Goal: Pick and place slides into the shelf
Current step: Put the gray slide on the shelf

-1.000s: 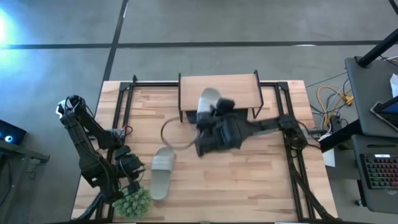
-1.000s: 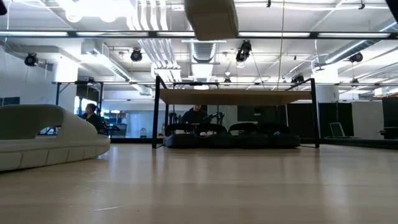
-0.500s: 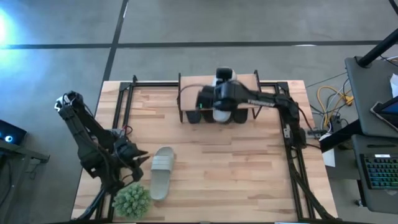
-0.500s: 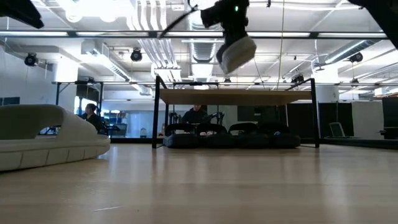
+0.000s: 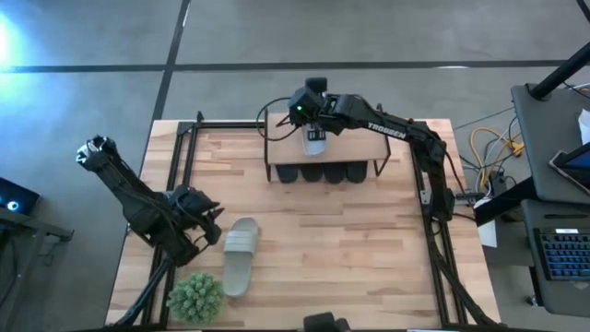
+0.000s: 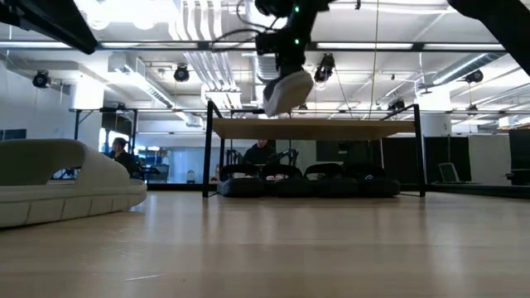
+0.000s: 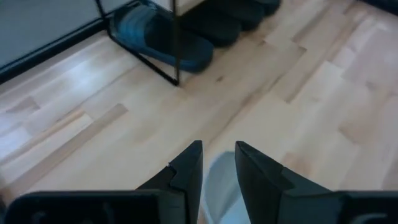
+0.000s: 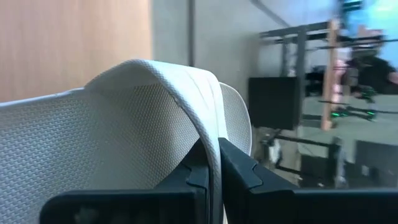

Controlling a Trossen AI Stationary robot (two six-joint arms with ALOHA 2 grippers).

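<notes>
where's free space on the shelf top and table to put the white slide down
The shelf top is bare right of the right tool, which holds a white slide above it. Under the shelf is crowded with black slides. The table is bare in the middle and right; the left tool, second white slide and plant crowd the front-left.

A small green plant sits at the near left corner of the wooden table. A keyboard and yellow cables lie beside it; seemingly a seated person behind.
</notes>
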